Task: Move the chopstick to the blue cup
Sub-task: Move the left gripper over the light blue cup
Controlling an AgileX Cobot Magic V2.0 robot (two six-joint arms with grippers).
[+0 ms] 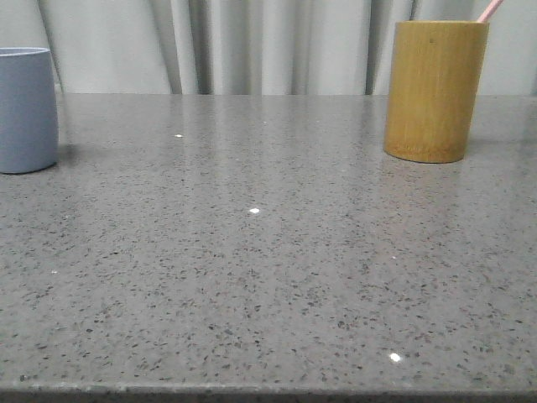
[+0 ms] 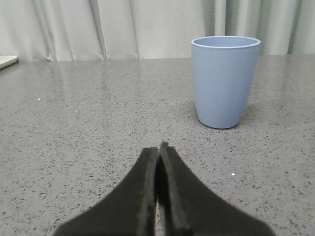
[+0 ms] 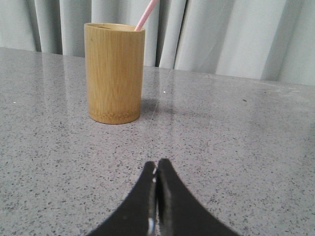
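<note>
The chopstick (image 1: 490, 9) stands in the bamboo holder (image 1: 435, 88), a good length of pink poking above the rim, leaning toward the right. The holder sits at the far right of the grey worktop (image 1: 268, 277); the blue cup (image 1: 25, 109) stands well apart at the far left, upright with nothing showing above its rim. The right claw (image 3: 156, 172) hangs low facing the holder, pressed together and holding nothing. The left claw (image 2: 158, 152) faces the cup, likewise pressed together. From here I'd worry about the stick's lean: a pinch may slip off the tip, or nudge the holder over.
</note>
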